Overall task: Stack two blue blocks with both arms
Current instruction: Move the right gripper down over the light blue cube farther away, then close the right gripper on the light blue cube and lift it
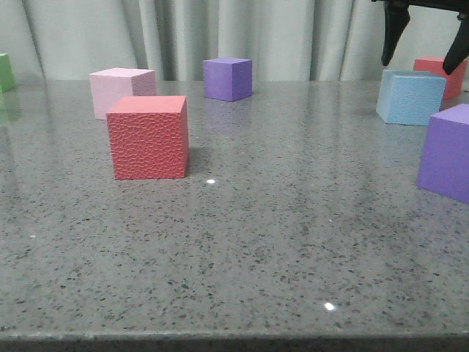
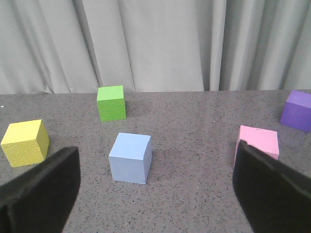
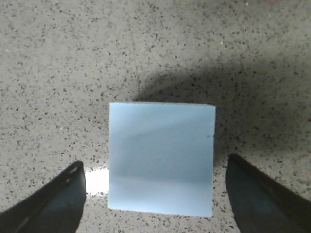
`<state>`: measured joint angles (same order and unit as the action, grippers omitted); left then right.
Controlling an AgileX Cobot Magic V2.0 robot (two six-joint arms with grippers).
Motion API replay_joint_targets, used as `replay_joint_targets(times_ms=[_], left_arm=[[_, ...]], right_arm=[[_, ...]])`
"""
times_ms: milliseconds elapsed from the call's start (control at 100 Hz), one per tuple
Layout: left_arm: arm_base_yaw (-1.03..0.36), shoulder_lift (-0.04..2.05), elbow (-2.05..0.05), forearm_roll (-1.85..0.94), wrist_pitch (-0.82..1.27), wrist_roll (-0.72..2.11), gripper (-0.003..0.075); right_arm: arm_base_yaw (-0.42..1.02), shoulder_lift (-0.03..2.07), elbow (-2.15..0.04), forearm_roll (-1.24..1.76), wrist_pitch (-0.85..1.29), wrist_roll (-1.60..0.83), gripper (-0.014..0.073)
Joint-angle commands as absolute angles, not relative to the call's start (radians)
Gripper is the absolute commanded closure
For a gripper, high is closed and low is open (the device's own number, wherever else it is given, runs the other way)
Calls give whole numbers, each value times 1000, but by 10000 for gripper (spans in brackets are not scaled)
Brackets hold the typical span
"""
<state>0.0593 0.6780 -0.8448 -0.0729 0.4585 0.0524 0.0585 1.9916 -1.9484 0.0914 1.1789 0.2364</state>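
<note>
One pale blue block (image 1: pixel 410 97) sits on the table at the far right. My right gripper (image 1: pixel 426 45) is open just above it, its two dark fingers (image 1: pixel 392 37) spread wider than the block. In the right wrist view the block (image 3: pixel 162 162) lies between the open gripper's (image 3: pixel 154 161) fingers, untouched. The second blue block (image 2: pixel 129 158) shows only in the left wrist view, resting on the table ahead of my open, empty left gripper (image 2: pixel 156 149). The left gripper is out of the front view.
A red cube (image 1: pixel 149 137), pink cube (image 1: pixel 121 89), purple cube (image 1: pixel 228 78) and green cube (image 1: pixel 6 72) stand left and centre. Another purple cube (image 1: pixel 447 150) and a red cube (image 1: pixel 440 73) flank the right blue block. A yellow cube (image 2: pixel 25 142), green cube (image 2: pixel 112 103) and pink cube (image 2: pixel 259 141) surround the other.
</note>
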Motion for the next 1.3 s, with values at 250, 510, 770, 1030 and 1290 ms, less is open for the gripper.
replay_joint_targets(times_ms=[250, 510, 770, 1030, 1290], left_arm=[[55, 683, -881, -83, 390, 45, 100], [55, 683, -881, -83, 390, 45, 100], [55, 683, -881, -83, 390, 45, 100], [55, 683, -881, -83, 390, 45, 100], [55, 683, -881, -83, 392, 45, 100]], right_arm=[[56, 2004, -1983, 91, 1142, 239, 6], [56, 2007, -1983, 91, 1139, 239, 108], [56, 2009, -1983, 92, 1149, 239, 269], [63, 1996, -1997, 183, 1227, 235, 269], [198, 1981, -2146, 177, 1273, 233, 269]])
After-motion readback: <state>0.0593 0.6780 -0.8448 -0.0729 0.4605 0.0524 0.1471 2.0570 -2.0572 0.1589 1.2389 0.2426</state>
